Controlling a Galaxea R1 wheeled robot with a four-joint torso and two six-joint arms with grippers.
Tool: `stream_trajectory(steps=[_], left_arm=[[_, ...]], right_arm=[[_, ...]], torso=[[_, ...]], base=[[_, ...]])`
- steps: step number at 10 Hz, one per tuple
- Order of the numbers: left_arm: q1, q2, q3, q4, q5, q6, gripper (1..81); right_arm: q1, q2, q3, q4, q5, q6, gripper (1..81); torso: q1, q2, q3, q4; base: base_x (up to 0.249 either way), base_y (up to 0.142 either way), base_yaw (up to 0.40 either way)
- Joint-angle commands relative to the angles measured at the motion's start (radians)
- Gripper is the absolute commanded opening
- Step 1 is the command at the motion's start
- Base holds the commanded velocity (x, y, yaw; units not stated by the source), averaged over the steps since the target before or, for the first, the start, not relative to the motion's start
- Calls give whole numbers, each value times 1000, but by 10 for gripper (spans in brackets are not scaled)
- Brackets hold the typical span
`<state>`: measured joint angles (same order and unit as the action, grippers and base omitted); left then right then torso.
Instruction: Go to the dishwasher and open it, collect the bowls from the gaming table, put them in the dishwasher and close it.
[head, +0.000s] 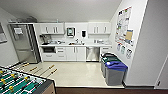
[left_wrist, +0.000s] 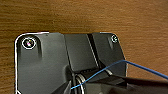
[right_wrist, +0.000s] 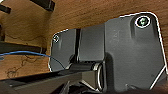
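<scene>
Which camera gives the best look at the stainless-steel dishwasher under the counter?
The head view: the brushed stainless-steel dishwasher stands shut under the counter, between white cabinet doors and drawers. Both wrist views face brown wood-grain floor and the robot's own dark plate instead.

Kitchenette sitting at frame center: white upper cabinets (head: 52, 28) and lower cabinets (head: 71, 53) lining the back wall, counter with sink (head: 76, 44) running between. Steel fridge (head: 23, 42) standing at left. Pale floor (head: 75, 73) reflecting overhead light. Posters (head: 124, 25) hanging on the right wall, grey bins (head: 113, 70) with blue and green lids sitting below. Foosball table (head: 22, 83) occupying lower left.
</scene>
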<state>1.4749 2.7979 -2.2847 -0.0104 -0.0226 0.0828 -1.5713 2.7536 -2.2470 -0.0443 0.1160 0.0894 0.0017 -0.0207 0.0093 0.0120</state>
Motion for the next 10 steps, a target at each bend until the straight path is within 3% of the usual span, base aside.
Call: stream_trajectory(steps=[1, 10], left_arm=[[-57, -9, 17, 7, 50, 9, 811], [-57, -9, 17, 10, 50, 9, 811]], right_arm=[[47, -15, 15, 0, -41, -5, 811], [53, -15, 21, -3, -42, -7, 811]], torso=[[0, 0, 0, 0], [0, 0, 0, 0]], base=[[179, 0, 0], [183, 0, 0]])
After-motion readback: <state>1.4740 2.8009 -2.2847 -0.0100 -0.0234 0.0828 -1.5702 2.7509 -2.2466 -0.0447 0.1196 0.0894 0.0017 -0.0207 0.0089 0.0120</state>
